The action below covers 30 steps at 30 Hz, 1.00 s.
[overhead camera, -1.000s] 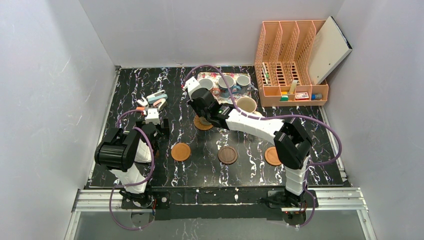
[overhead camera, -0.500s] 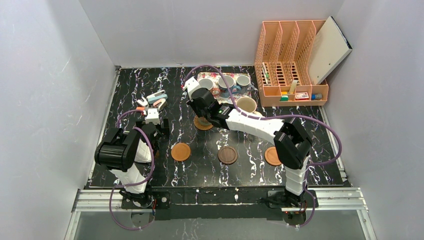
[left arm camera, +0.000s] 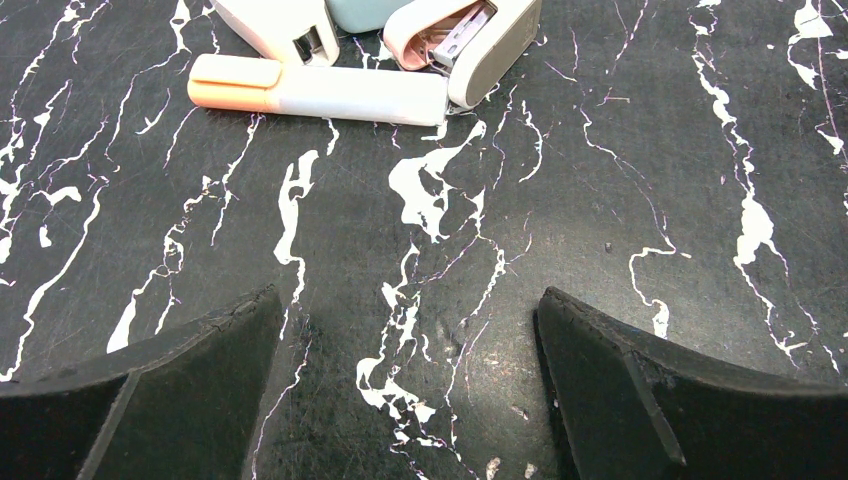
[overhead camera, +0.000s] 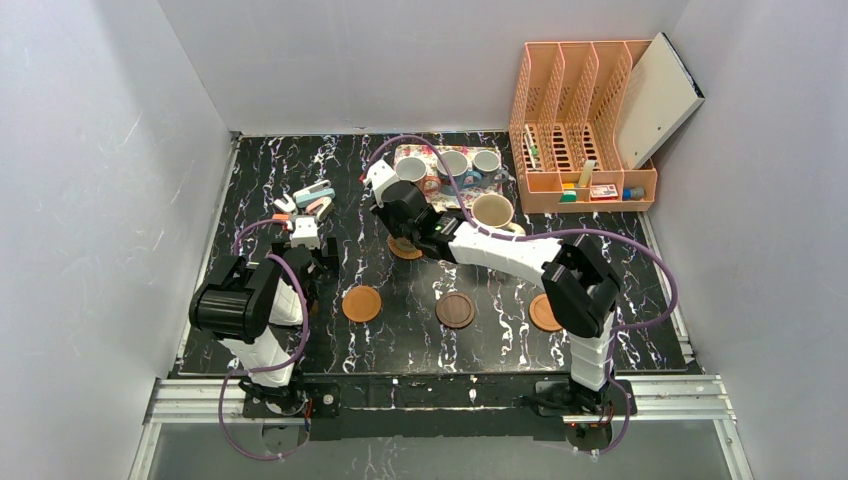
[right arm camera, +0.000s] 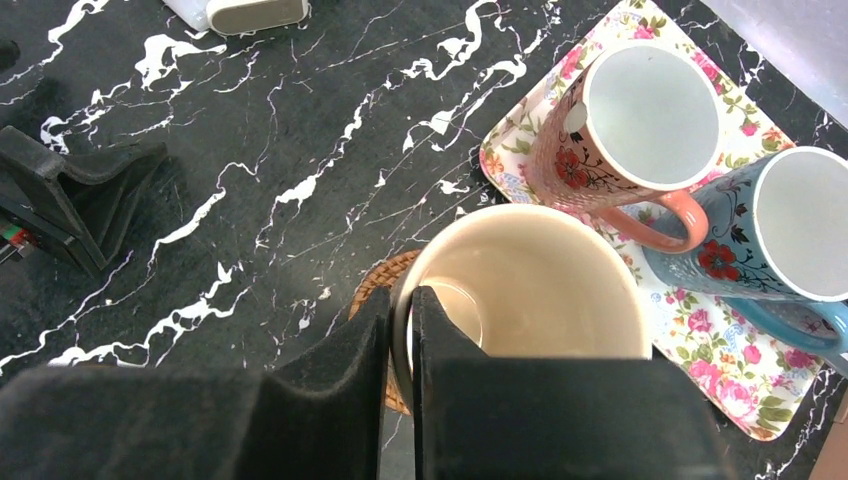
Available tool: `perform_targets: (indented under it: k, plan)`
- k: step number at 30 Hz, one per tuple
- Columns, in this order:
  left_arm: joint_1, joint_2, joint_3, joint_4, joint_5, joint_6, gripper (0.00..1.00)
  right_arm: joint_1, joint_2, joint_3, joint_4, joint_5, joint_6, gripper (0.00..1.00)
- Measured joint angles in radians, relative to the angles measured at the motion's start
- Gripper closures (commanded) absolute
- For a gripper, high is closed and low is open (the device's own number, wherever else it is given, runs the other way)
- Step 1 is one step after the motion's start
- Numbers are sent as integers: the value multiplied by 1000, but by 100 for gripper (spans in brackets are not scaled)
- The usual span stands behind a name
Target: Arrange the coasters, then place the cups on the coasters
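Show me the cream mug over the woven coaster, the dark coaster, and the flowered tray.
Cream mug [right arm camera: 560,280]: right wrist view, on its inner wall.
Dark coaster [overhead camera: 455,310]: top view, on its middle.
Flowered tray [right arm camera: 700,345]: right wrist view, on a bare patch of its floor.

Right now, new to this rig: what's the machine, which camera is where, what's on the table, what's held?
Two robot arms are bolted at the table's near edge. One picture looks down from above and behind them; the other two come from wrist cameras. The right gripper is shut on the rim of a large cream ceramic mug, over a woven tan round coaster; whether it rests there I cannot tell. The left gripper is open and empty. On the black marbled table: two smooth orange-brown coasters, a dark brown wooden coaster, a floral rectangular tray with other mugs, a peach plastic file organiser.
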Motion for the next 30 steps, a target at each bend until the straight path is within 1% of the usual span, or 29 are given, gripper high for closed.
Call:
perform_targets:
  k: [2,4,9,10,11,12,17,23,26,28,30]
  plan:
    - [0,0,0,0,0,0,2,2,0,-6,14,-2,-4,63]
    - [0,0,0,0,0,0,2,3,0,-8,24,-5,-8,44]
    - [0,0,0,0,0,0,2,7,0,-13,48,-26,-15,18]
    - [0,0,0,0,0,0,2,9,0,-14,47,-32,-17,10]
    - [0,0,0,0,0,0,2,10,-1,-14,45,-39,-17,4]
    - [0,0,0,0,0,0,2,10,-3,-13,37,-47,-16,2]
    - [0,0,0,0,0,0,2,11,-36,29,-69,-85,-25,2]
    - [0,0,0,0,0,0,2,-15,-232,77,-152,-149,-69,2]
    - [0,0,0,0,0,0,2,-100,-340,126,-164,-218,-95,2]
    - [0,0,0,0,0,0,2,-195,-380,171,-172,-271,-111,2]
    - [0,0,0,0,0,0,2,-294,-386,217,-185,-321,-119,2]
